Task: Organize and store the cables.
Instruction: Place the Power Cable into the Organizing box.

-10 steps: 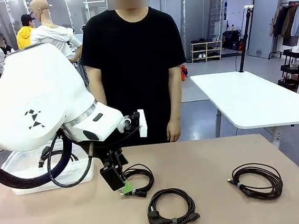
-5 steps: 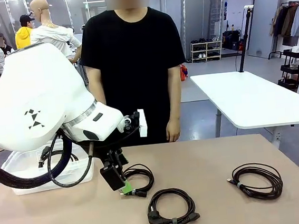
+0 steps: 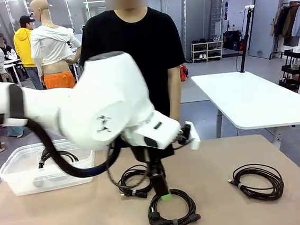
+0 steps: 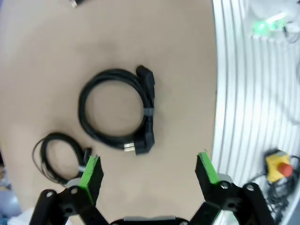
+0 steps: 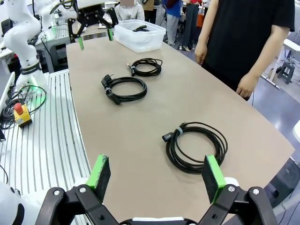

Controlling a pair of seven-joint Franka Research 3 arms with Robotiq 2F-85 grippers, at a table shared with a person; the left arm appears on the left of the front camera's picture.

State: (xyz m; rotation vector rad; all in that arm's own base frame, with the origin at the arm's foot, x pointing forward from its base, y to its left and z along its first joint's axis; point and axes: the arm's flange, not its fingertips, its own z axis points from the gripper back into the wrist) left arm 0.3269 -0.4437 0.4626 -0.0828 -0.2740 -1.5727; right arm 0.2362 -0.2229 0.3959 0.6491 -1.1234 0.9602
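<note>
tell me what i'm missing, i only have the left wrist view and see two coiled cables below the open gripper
Observer: A third cable lies alone on the table, toward the robot's right side.
Operator: where's the bin
Observer: A clear bin sits at the table's far left corner, with a black cord inside.
Operator: right arm busy?
Observer: No. The right gripper is open and empty, above the near table edge by that third cable.
</note>
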